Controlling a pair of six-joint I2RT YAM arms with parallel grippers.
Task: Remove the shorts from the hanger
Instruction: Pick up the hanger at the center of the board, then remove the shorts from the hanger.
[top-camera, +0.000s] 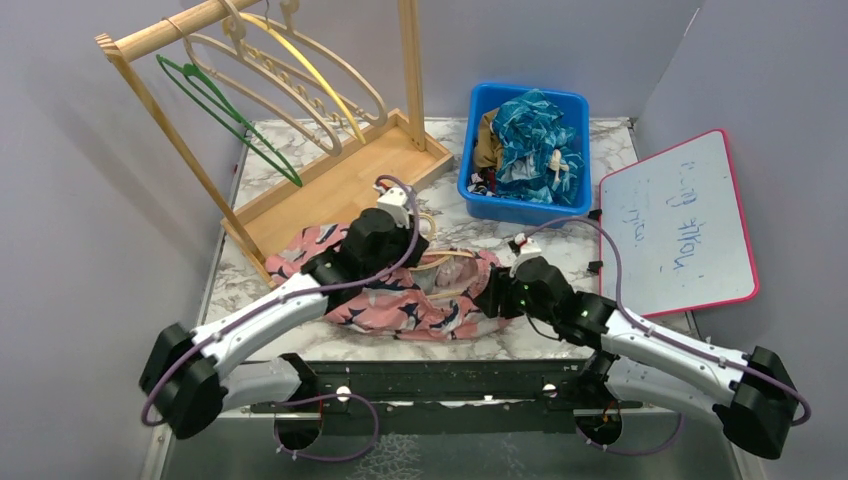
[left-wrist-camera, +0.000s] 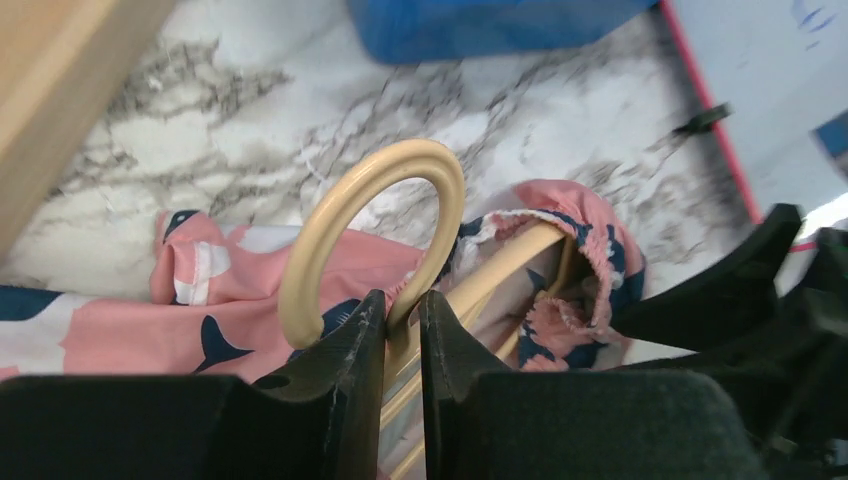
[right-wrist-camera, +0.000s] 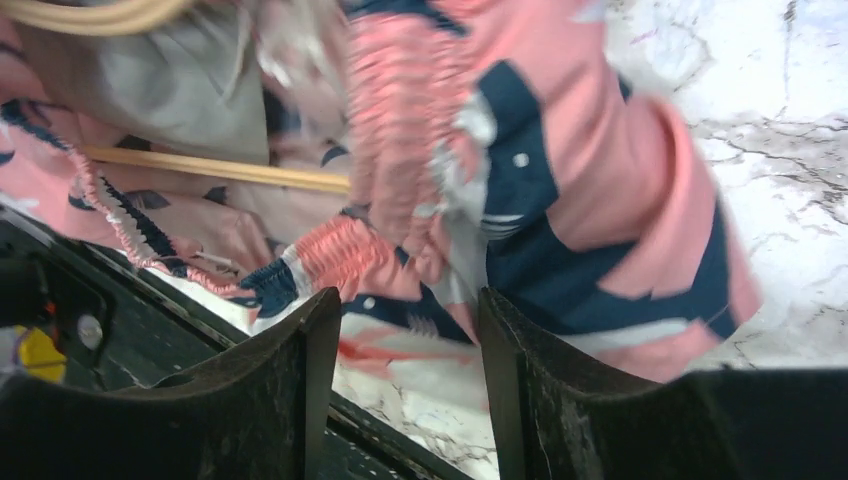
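Separation of cloth from wood is the step in hand, and it is judged to be only at its beginning. The shorts (top-camera: 400, 305), pink with navy and white blotches, lie bunched up on the marble table (top-camera: 560, 345) between the two arms. The wooden hanger (left-wrist-camera: 400, 153) is seen inside their waist opening, so nothing is freed yet.

The left gripper (left-wrist-camera: 402, 305) is closed narrow on the neck of the hanger, just under the round hook, and the wood is pinched between both fingers. The right gripper (right-wrist-camera: 405, 300) is held with its jaws apart at the right end of the shorts. The gathered waistband (right-wrist-camera: 340, 255) is seen in the gap, but no firm pinch on it is shown.

For a good result, the hanger should be held fixed by the left side, low to the table, so that it is not dragged together with the cloth. The elastic edge, not the loose leg cloth, should be taken by the right fingers, and only one layer of it if possible. Then the band should be stretched outward, past the end of the hanger bar (right-wrist-camera: 220, 168), and not simply pulled toward the arms. A catch of the elastic on the hanger shoulder is the probable trouble, so a slow pull is advised.
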